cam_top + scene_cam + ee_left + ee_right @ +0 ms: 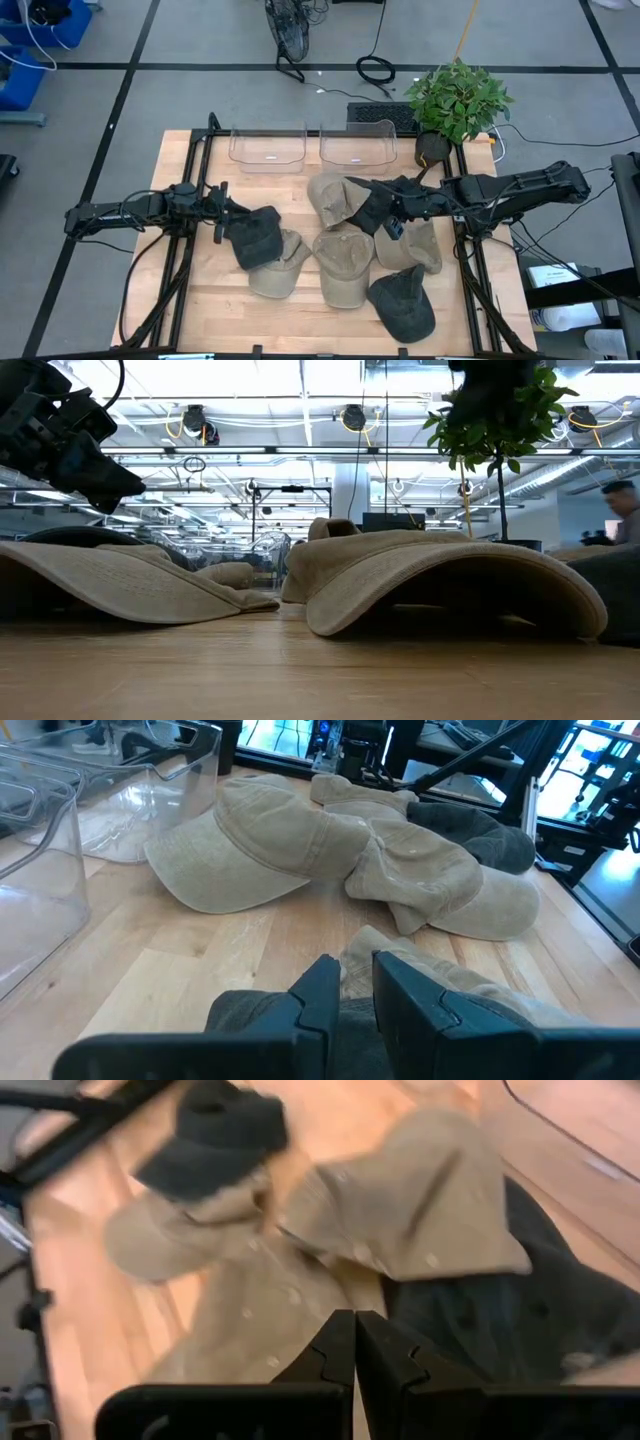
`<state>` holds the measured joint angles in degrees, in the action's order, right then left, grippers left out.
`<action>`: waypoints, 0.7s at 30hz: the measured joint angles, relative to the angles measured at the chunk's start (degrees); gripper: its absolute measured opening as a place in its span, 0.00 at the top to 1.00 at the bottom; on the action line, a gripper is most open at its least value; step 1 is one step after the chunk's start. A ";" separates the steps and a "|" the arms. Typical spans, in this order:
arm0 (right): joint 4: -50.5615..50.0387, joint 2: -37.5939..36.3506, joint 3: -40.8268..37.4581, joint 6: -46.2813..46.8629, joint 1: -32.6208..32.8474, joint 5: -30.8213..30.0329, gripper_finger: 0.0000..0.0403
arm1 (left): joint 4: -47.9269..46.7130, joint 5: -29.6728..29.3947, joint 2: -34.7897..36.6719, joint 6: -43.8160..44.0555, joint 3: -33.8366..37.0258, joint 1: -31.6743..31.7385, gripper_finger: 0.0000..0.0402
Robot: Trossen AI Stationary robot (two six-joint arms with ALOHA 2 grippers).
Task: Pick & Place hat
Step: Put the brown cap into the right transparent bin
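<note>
Several caps lie in a heap mid-table, some tan and some dark. My left gripper [228,215] [357,975] is partly open and hovers just over a dark cap [257,238] [250,1010]. That cap rests on a tan cap [280,270]. The low view shows this gripper [135,480] raised clear of the dark cap [80,535]. My right gripper [385,218] [355,1330] is shut with nothing between its fingers. It hangs over a second dark cap [368,203] [520,1310], which lies partly across tan caps [420,1200].
Two clear plastic bins [268,148] [357,145] stand at the far edge, and a potted plant [455,100] at the far right corner. More tan caps [345,262] [415,250] and a third dark cap [405,305] lie toward the near edge. Bare wood shows at the near left [200,300].
</note>
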<state>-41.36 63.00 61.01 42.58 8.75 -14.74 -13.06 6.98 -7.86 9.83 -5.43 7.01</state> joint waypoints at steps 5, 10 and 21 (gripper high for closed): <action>2.68 -0.04 -1.92 -2.79 -0.02 -0.09 1.00 | 0.00 0.00 0.00 0.01 0.00 -0.02 0.83; 14.01 -0.04 -7.66 -6.00 -0.02 -0.12 1.00 | 0.00 0.00 0.00 0.01 0.00 -0.02 0.83; 23.52 -0.02 -15.24 -7.54 -2.45 0.00 0.84 | 0.00 0.00 0.00 -0.01 0.02 -0.02 0.83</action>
<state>-17.83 62.98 45.78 35.04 6.31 -14.74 -13.06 6.98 -7.86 9.82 -5.41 6.99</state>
